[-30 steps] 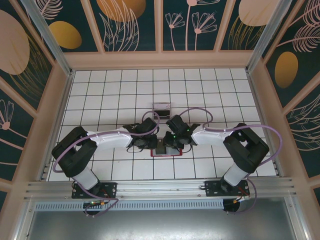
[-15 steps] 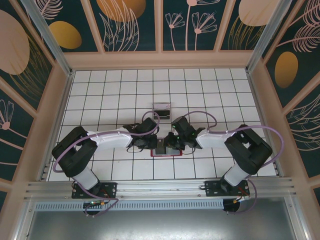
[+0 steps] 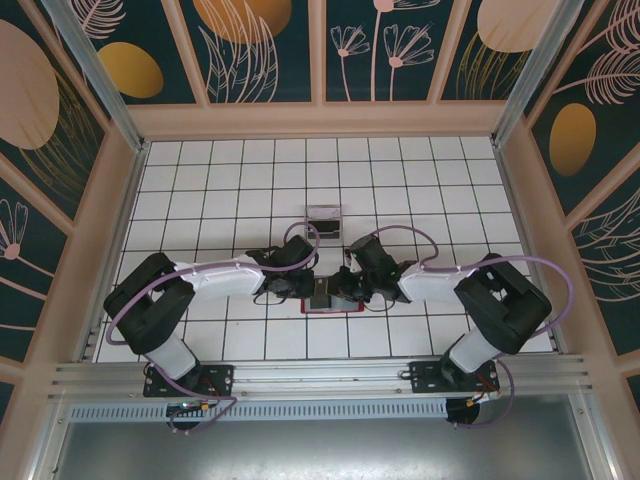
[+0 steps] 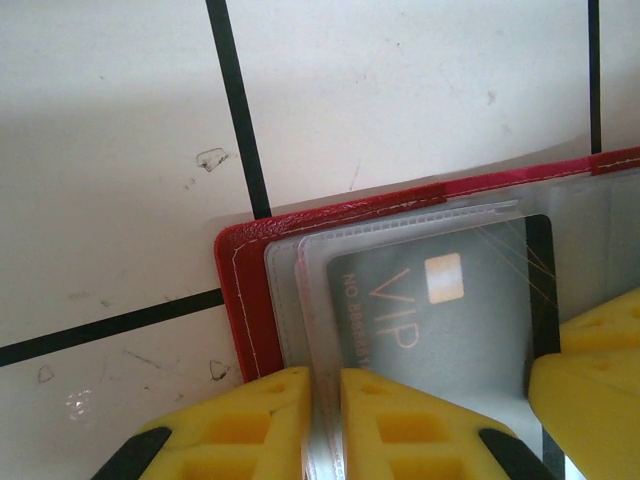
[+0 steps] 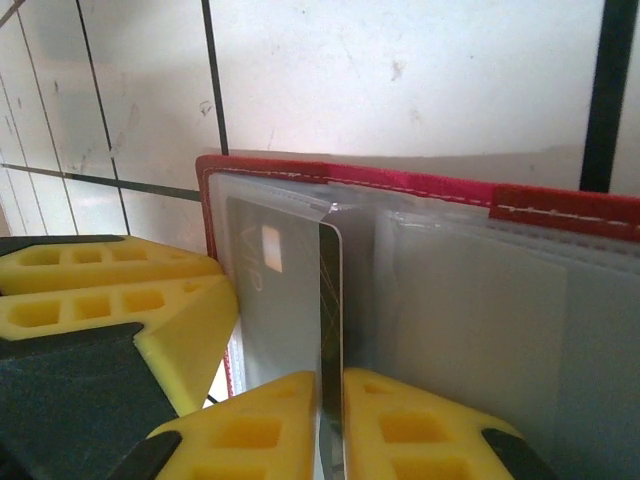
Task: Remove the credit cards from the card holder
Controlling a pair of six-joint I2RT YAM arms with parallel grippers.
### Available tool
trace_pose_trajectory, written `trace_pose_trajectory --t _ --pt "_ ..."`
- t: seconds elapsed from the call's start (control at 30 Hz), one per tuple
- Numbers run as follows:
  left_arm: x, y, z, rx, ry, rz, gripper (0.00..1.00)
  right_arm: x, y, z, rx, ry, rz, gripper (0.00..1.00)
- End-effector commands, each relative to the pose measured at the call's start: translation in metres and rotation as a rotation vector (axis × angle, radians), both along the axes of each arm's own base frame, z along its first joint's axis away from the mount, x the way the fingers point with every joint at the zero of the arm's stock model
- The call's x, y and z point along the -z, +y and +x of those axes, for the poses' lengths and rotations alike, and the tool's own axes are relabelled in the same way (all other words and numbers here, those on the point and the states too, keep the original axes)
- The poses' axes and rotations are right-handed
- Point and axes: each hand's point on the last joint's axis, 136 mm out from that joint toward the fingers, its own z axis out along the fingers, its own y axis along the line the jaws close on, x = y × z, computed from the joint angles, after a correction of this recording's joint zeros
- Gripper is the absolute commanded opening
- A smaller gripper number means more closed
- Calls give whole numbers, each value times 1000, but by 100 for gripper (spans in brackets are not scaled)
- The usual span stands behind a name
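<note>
Pinching with my left gripper [image 4: 325, 400], I have its two yellow pads pressed almost together on the near edge of a clear sleeve [image 4: 300, 300] of the card holder [image 4: 240, 300]. The holder lies open on the white tiled table [image 4: 400, 90]. Just beyond those fingertips, inside that sleeve, a grey credit card [image 4: 440, 310] marked VIP lies with its gold chip facing up. The holder's red stitched border runs round the sleeve on the far side and to the left of my pads.

My right gripper [image 5: 330, 415] is closed too, clamped on a thin dark edge that stands upright between its pads. That edge belongs to the credit card, though I cannot tell whether the pads touch the card itself or the plastic over it. Right of these fingertips a second clear pocket [image 5: 480, 320] of the holder lies flat and cloudy; I cannot tell what it holds. Left of them, the left gripper's yellow fingers sit close beside the raised leaf. Past both pairs of fingertips come the red border and then bare tiles.

From above, my two grippers meet tip to tip over the holder. Well beyond them a small clear box [image 3: 323, 219] stands on the table; I cannot tell what is in it.
</note>
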Motion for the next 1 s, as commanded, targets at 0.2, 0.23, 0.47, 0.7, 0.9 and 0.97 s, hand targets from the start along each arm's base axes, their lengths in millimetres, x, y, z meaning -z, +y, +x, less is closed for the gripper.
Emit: trace_pose_trajectory --t 0.2,0.23,0.47,0.7,0.9,0.97 --pt "31 25 -24 14 97 126 18 -20 2 3 -11 -47 75 8" --pt "31 26 -24 13 98 128 18 -20 0 4 -6 -49 72 8" --pt "34 32 -26 14 102 163 17 -14 -12 4 21 -41 43 6" --pt "34 32 -26 14 102 161 17 -10 -26 2 47 -35 26 5" --pt "32 31 -25 13 96 158 18 -14 -35 4 63 -46 21 5" --pt "29 30 -23 10 89 149 18 -16 -37 4 67 -53 18 5"
